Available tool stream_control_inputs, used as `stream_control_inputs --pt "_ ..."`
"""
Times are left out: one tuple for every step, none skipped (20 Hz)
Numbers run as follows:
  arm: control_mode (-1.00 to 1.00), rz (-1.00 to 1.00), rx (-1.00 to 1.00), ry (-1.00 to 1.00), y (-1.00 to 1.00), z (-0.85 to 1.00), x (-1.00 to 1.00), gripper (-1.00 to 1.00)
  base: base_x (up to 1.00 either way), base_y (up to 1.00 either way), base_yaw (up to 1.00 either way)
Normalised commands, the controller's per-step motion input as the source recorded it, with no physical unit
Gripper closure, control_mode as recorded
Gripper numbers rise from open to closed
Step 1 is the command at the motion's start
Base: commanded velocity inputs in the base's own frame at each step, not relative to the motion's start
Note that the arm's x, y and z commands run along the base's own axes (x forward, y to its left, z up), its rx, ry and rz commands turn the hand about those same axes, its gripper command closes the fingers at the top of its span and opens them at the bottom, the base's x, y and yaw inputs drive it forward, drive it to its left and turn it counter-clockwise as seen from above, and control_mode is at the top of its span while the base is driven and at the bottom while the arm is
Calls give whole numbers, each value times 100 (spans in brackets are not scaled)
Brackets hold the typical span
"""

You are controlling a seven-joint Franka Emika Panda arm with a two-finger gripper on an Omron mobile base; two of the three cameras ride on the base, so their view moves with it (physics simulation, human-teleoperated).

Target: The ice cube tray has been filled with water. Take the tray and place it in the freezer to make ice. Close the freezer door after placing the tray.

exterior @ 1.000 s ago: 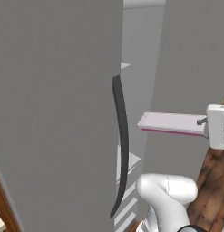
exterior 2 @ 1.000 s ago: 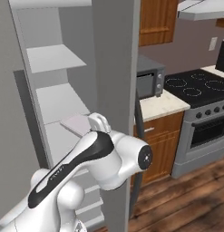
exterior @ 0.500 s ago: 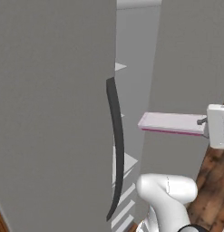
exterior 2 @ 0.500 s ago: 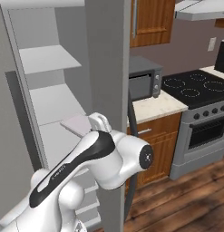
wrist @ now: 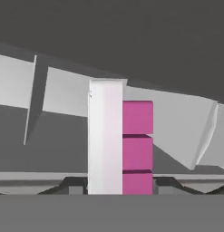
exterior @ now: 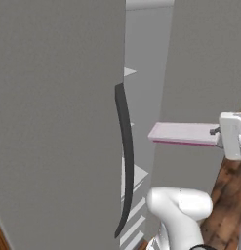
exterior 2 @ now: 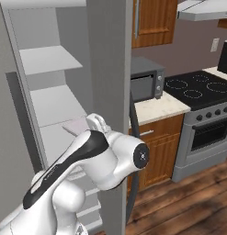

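Observation:
The ice cube tray (exterior: 183, 133) is a flat pale slab with a pinkish-purple edge, held level by my gripper (exterior: 218, 133), which is shut on its right end. It hangs in front of the open freezer (exterior 2: 50, 92), at the height of a middle shelf. From the right base view the tray (exterior 2: 77, 125) pokes out past my hand toward the shelves. The hand view looks along the tray (wrist: 120, 145), which runs up between my fingertips (wrist: 72, 185), with white shelves beyond it. The closed door (exterior: 58, 122) beside the freezer fills the left, its dark curved handle (exterior: 124, 161) facing me.
A grey door panel (exterior 2: 110, 92) with a dark handle (exterior 2: 132, 151) stands right of the shelves. Beyond it are a microwave (exterior 2: 146, 82) on a pale counter, a black-topped stove (exterior 2: 202, 105), wooden cabinets (exterior 2: 151, 20) and a wood floor (exterior 2: 188, 202).
The whole picture has shifted a little, so the base has moved; the shelves show wider in the right base view. The tray stays held in the same place before me.

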Motion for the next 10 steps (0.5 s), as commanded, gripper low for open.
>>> stream_control_inputs --pt "-100 -21 -10 -1 40 0 -16 100 0 0 0" --pt "-100 -23 -10 0 41 0 -16 100 0 0 0" --pt "-100 -22 -9 0 37 0 -11 100 0 0 0" --pt "-100 -24 -10 0 45 0 -21 100 0 0 0" --pt "-100 -24 -7 0 36 0 -26 100 0 0 0" --pt "-100 -23 -4 0 31 0 -34 100 0 0 0" --pt "-100 -20 -3 0 29 0 -38 100 0 0 0" --pt "-100 -18 -1 0 34 0 -35 100 0 0 0" --pt "-100 -14 0 0 29 0 -46 100 0 0 0" --pt "-100 -11 0 0 26 0 -49 100 0 0 0"
